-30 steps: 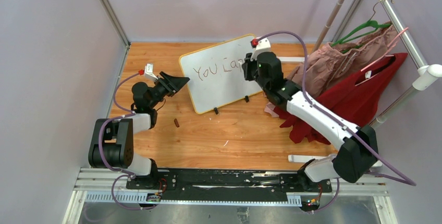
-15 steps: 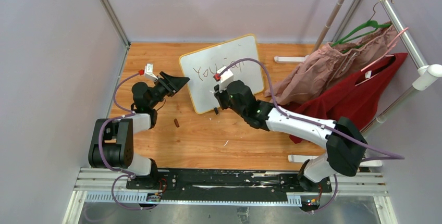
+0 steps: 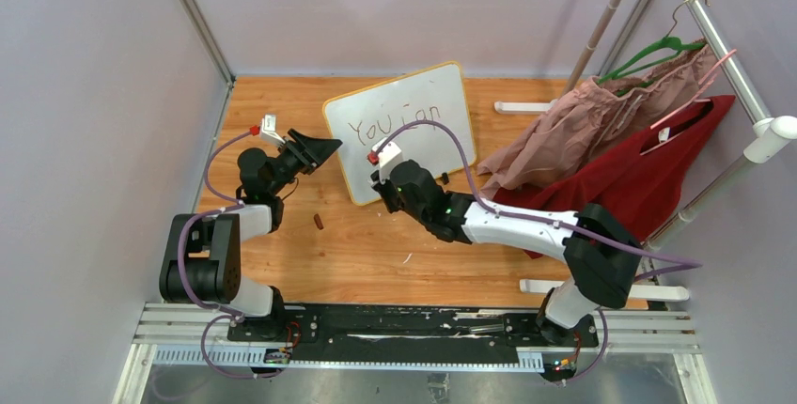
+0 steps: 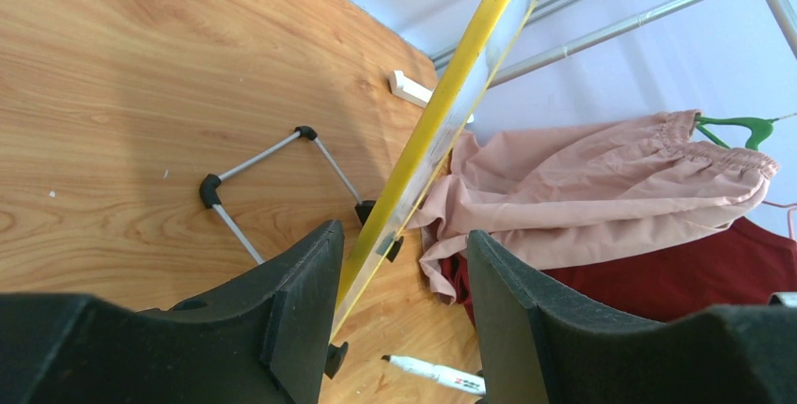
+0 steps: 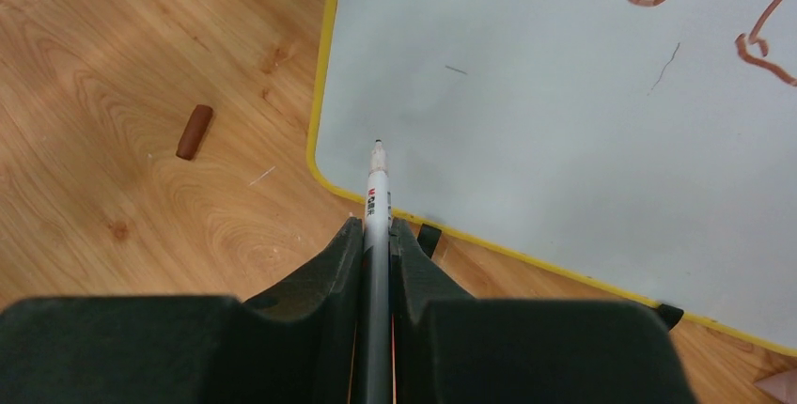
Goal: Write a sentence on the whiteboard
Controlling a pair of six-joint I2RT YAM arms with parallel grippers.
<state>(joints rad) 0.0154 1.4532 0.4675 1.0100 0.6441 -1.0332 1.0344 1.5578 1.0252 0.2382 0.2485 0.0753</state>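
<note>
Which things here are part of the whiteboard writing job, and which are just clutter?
In the job: whiteboard; partly written sentence; marker, clamped in the right tool; left tool, open astride the whiteboard's edge.
Lying about: small brown piece on the table; pink garment; red garment; green hanger.

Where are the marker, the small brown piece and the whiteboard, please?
marker (image 5: 378,199), right wrist view, white barrel below the tip.
small brown piece (image 5: 195,132), right wrist view, its middle.
whiteboard (image 5: 564,113), right wrist view, bare white surface.
</note>
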